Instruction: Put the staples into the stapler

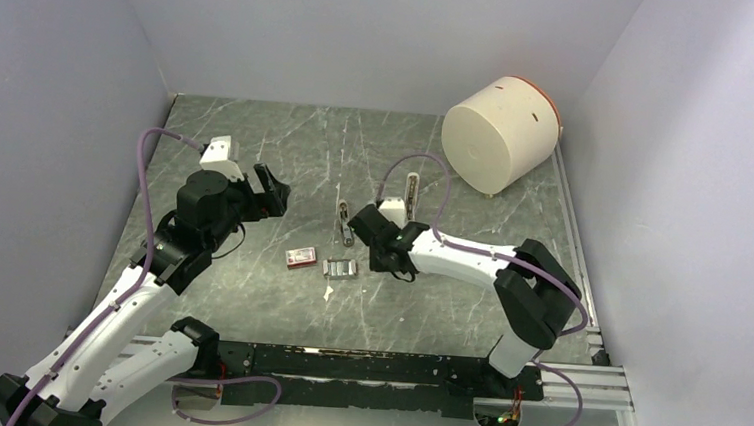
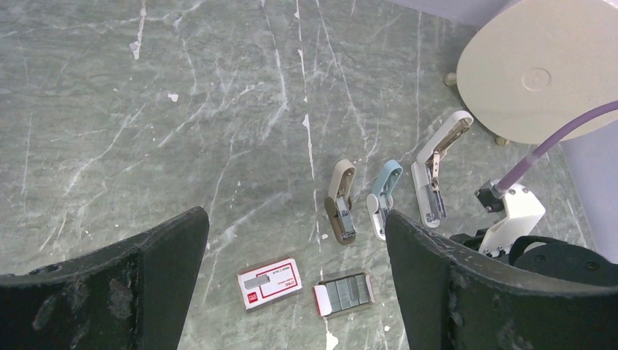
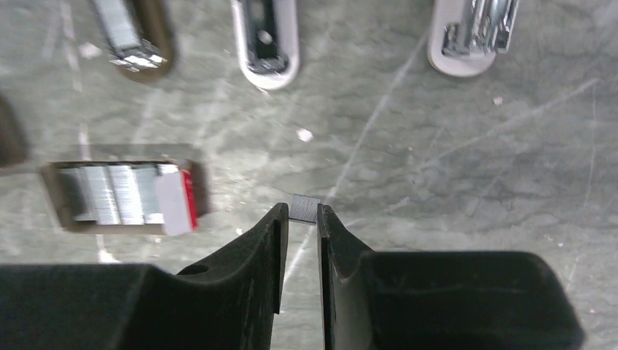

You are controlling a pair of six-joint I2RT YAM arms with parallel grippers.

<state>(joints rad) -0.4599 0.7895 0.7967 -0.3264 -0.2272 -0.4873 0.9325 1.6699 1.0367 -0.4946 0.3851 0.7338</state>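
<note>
Although the right gripper (image 3: 302, 219) is clenched on a small staple strip (image 3: 305, 208) at its tips, nothing is loaded yet: the staples (image 3: 120, 195) lie boxed just left of its fingers, 3 open staplers (image 3: 264, 40) sit beyond them, and the left gripper (image 2: 295, 226) hangs released, holding nothing.

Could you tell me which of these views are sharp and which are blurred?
Right wrist view: motion-blurred, the staples smeared, only the right gripper pinching a staple strip fairly crisp. Left wrist view: sharp, marble table veins clear. Top external view: even light, soft shadows, small things lack detail.
</note>
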